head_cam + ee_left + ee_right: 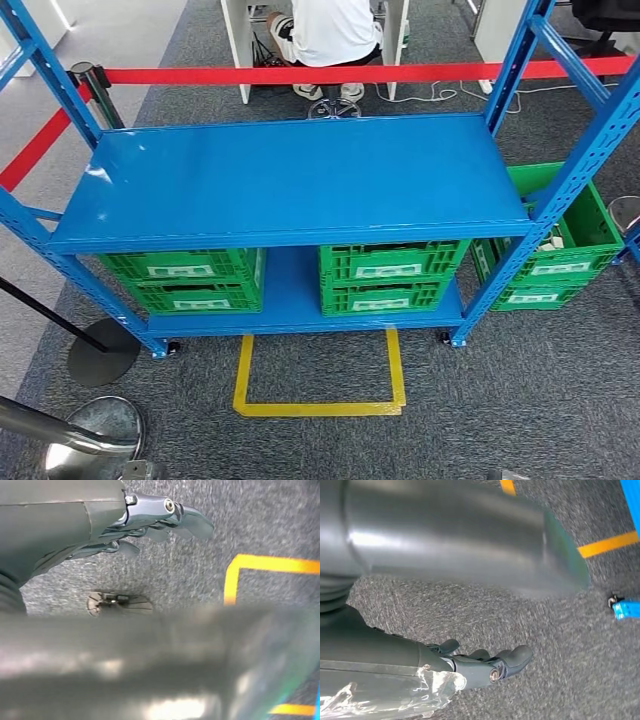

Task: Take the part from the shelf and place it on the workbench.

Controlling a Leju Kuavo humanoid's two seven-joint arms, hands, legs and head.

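A blue metal shelf (294, 175) stands in front of me with a bare top board. Four green crates (189, 280) (385, 275) sit on its lower board; what is in them is hidden. Another green crate (562, 250) beside the shelf's right post holds a small white part (553, 243). My left hand (151, 522) hangs over the grey carpet with its fingers stretched out and nothing in it. My right hand (486, 665) hangs the same way, fingers straight and apart, holding nothing.
A yellow floor marking (317, 405) lies on the carpet just before the shelf. A red barrier belt (302, 75) runs behind it, with a seated person (332, 30) beyond. Stanchion bases (98, 350) (94, 430) stand at the left.
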